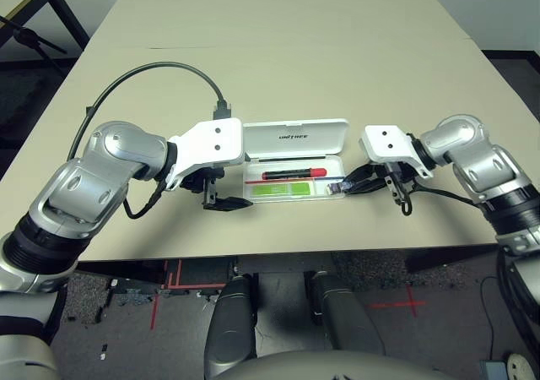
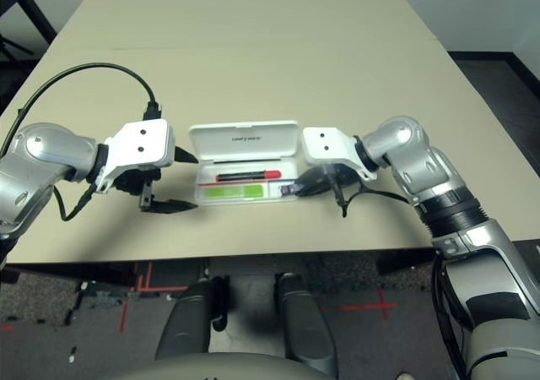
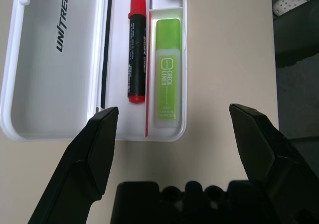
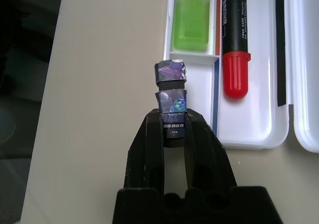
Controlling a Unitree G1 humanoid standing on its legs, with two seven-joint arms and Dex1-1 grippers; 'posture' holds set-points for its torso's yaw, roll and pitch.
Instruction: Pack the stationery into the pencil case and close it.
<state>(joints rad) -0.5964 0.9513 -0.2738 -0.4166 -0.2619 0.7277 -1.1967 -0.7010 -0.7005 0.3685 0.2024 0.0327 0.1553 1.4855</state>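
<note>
Case [image 1: 295, 135] lies open at the middle of the beige tabletop [image 1: 278, 42] in the head views, lid folded back with its lettering up. In the tray sit the marker [image 1: 294, 175] and, nearer the robot, the green stick [image 1: 287, 191]. The left gripper [image 1: 226, 203] hangs just off the tray's left end, forearm angled in from the left, jaws spread and holding nothing. The right gripper [image 1: 350, 186] reaches in from the right, tip at the tray's right end, jaws pinching the dark block [image 1: 336, 191].

In the left wrist view the two black fingers [image 3: 94, 149] stand wide apart above the tabletop, framing the near end of the tray. The marker lies along the lid side, the stick beside it in a walled compartment.

In the right wrist view the jaws press on the block [image 4: 172, 97], which juts past the fingertips over the tray's rim, next to an empty corner compartment. The marker's red cap [image 4: 236, 74] lies alongside.
</note>
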